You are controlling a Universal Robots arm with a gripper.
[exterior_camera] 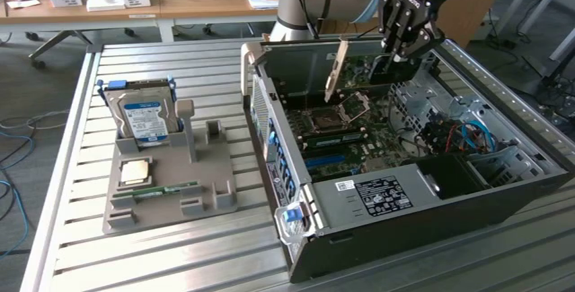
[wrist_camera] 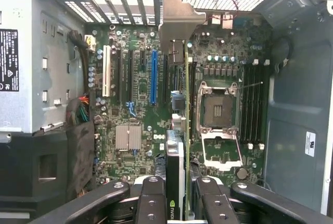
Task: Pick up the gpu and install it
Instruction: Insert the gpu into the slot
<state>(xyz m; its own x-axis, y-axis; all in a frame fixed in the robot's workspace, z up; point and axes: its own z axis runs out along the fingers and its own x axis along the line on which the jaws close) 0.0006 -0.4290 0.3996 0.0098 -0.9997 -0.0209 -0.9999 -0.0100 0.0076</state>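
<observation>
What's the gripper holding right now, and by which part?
The gripper holds the gpu by the end opposite its bracket.

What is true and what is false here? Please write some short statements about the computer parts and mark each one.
1. The pincer grips the gpu over the open case. True.
2. The hard drive sits inside the case. False: it stands upright in the grey holder on the table, beside the case.
3. The motherboard has a blue slot. True.
4. The green memory stick is plugged into the motherboard. False: it lies in the grey holder.
</observation>
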